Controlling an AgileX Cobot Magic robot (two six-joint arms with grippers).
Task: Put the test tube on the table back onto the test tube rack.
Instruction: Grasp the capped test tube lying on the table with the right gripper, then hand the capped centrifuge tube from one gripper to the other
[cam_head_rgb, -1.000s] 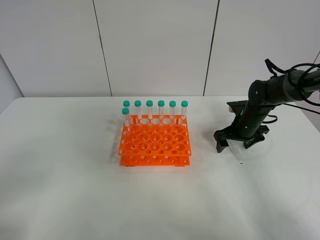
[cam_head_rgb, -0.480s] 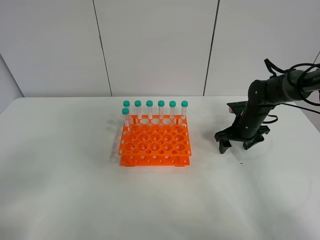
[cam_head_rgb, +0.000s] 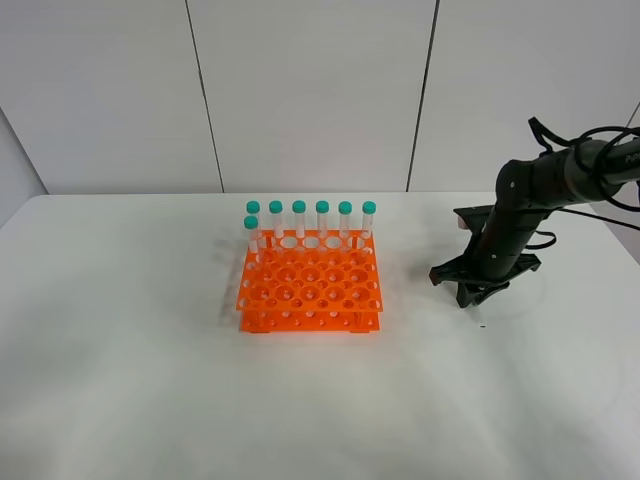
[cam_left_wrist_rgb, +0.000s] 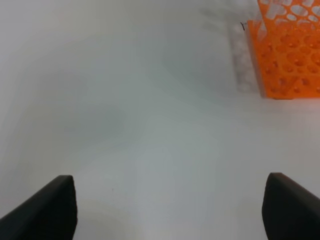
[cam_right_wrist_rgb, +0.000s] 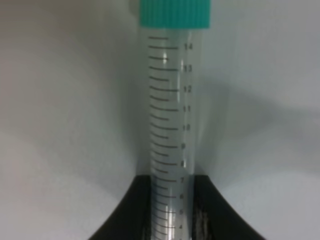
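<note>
Pinching the test tube (cam_right_wrist_rgb: 167, 100) on the table (cam_head_rgb: 150, 380), right pincer (cam_head_rgb: 478, 294) (left pincer (cam_left_wrist_rgb: 167, 207) spread wide).

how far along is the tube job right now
Done: the right jaws are shut on the slender clear teal-capped plastic tube, low at the white matte table. In hand: that grip. Left: lift it, carry it to the bright orange plastic rack and drop it into a free hole.

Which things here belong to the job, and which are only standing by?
For the job: clear teal-capped plastic test tube, clamped in the black right gripper; bright orange plastic rack; white table.
Not involved: seven teal-capped tubes standing in the rack; open left gripper.
</note>
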